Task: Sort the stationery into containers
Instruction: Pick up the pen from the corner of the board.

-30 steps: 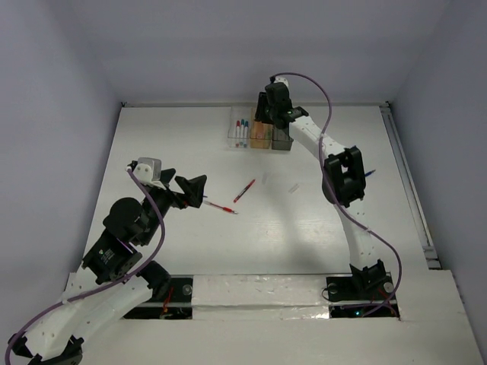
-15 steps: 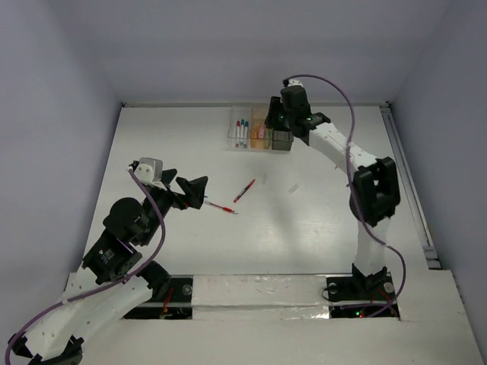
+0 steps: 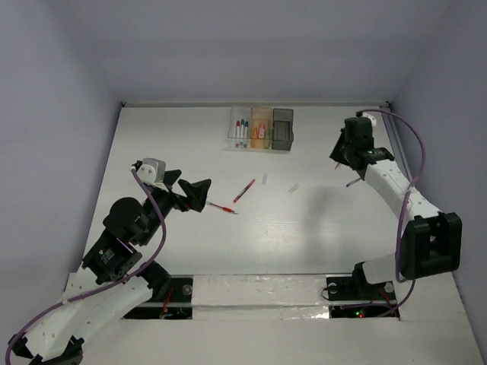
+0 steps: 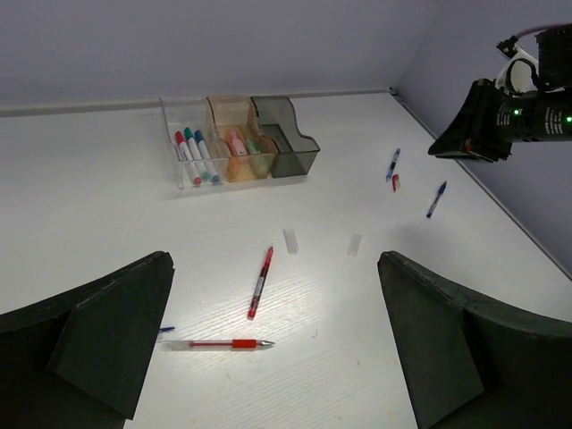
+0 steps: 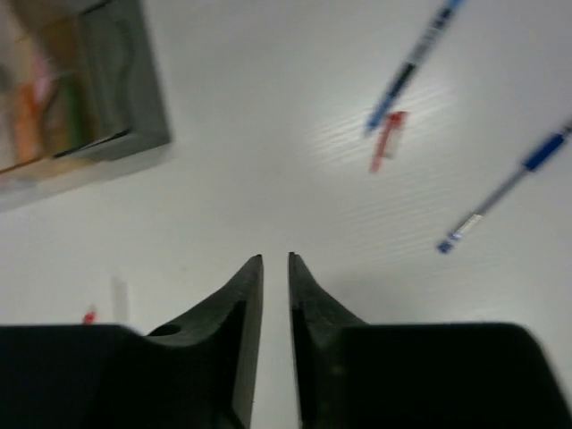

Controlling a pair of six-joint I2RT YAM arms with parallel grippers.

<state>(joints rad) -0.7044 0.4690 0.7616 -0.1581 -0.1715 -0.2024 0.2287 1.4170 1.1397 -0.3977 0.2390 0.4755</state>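
Observation:
Three bins stand in a row at the back: clear [image 3: 240,128] with markers, orange [image 3: 261,128] with pink and green items, dark grey [image 3: 282,128]. A red pen [image 4: 260,282] and a clear pen with a red grip [image 4: 219,343] lie beyond the fingers of my left gripper [image 4: 275,259], which is wide open and empty above the table. Two pale see-through strips [image 4: 290,239] [image 4: 355,244] lie beyond. My right gripper [image 5: 275,257] is shut and empty, hovering at the right. Two blue pens [image 5: 411,67] [image 5: 509,188] and a small red piece [image 5: 389,141] lie ahead of it.
The table's right edge has a rail [image 3: 407,182] close to my right arm. The back wall stands just behind the bins. My right gripper also shows in the left wrist view [image 4: 474,134].
My right arm has swung from above the bins to the right side of the table, over the blue pens. My left gripper has shifted slightly to the right.

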